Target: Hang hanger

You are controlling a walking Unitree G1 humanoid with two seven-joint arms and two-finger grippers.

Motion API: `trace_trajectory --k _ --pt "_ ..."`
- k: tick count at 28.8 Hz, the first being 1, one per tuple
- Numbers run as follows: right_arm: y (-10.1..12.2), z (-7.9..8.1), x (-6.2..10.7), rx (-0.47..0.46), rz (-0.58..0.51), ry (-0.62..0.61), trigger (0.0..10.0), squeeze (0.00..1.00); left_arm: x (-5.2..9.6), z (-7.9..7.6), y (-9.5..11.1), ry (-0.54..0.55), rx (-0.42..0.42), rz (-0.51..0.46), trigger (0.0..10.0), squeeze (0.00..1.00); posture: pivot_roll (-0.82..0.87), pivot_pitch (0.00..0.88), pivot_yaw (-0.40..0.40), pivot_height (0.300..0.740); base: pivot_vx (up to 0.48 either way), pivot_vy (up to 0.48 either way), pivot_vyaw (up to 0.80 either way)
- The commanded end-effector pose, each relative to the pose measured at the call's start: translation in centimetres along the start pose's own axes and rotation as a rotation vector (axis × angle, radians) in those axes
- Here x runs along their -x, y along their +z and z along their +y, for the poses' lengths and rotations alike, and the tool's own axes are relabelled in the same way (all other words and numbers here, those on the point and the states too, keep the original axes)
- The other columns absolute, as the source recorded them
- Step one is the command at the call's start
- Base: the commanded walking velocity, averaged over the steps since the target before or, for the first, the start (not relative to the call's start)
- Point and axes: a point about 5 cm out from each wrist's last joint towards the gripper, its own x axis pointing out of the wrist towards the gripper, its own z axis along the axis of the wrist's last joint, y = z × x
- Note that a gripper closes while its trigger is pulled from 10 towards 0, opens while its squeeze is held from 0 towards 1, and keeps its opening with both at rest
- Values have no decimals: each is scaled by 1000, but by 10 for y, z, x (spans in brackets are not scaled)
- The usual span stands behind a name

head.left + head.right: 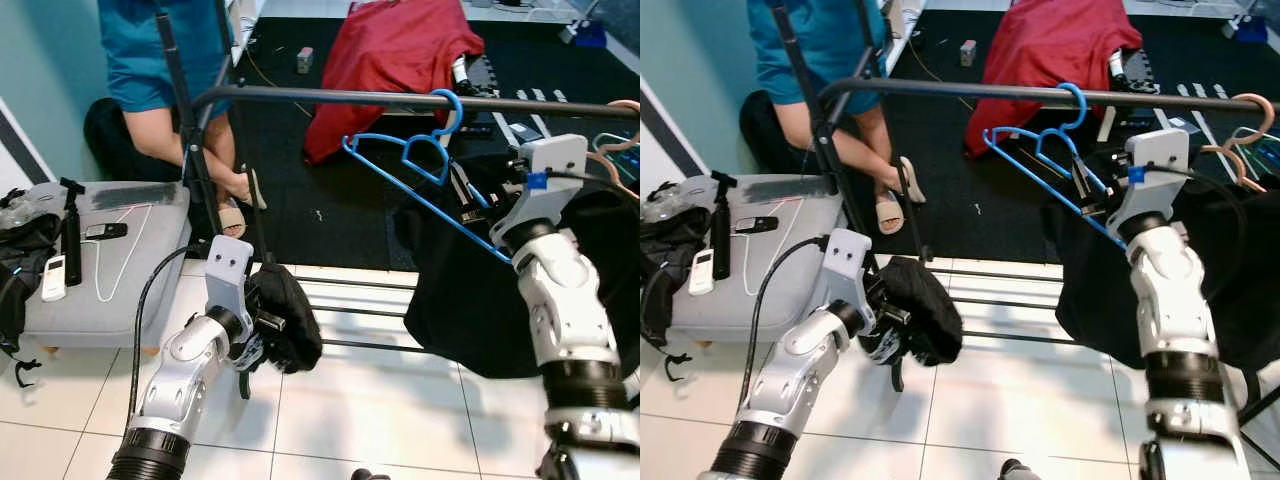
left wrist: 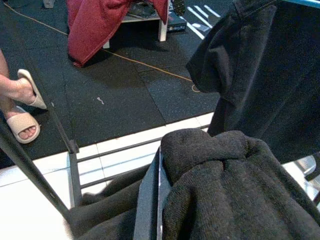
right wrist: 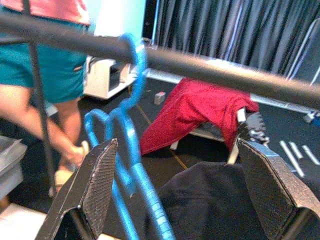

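Observation:
A blue hanger (image 1: 420, 170) has its hook (image 1: 450, 105) over the black rail (image 1: 330, 97), and a dark garment (image 1: 470, 300) hangs behind it. My right gripper (image 3: 177, 145) is raised just below the rail and open. Its fingers (image 3: 95, 190) stand wide apart, with the hanger's blue arm (image 3: 130, 175) between them and not clamped. My left gripper (image 1: 255, 345) is low over the tiles in front of the rack, shut on a bundled black cloth (image 1: 290, 315); in the left wrist view this cloth (image 2: 225, 190) wraps around a finger (image 2: 150, 200).
A person in a teal shorts and sandals (image 1: 150, 60) stands behind the rack's left post. A grey bench (image 1: 110, 270) with a remote, a phone and a cable is at the left. A red cloth (image 1: 390, 60) lies behind. A tan hanger (image 1: 620, 150) hangs far right. Low rack bars (image 1: 350, 310) cross the floor.

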Motion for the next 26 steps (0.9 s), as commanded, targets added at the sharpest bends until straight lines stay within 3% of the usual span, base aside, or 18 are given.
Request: trace_trajectory --k 1,16,26 --pt "-3 0 0 -20 9 23 10000 0 3 1 8 -14 -29 -39 10000 0 -86 159 29 740 0 0 0" --pt "0 -23 -28 -146 72 247 10000 0 15 8 20 3 -72 -48 10000 0 -53 237 22 740 0 0 0" --pt "6 -23 -35 -124 91 337 10000 0 17 8 23 9 -76 -54 10000 0 -53 251 10 740 0 0 0"
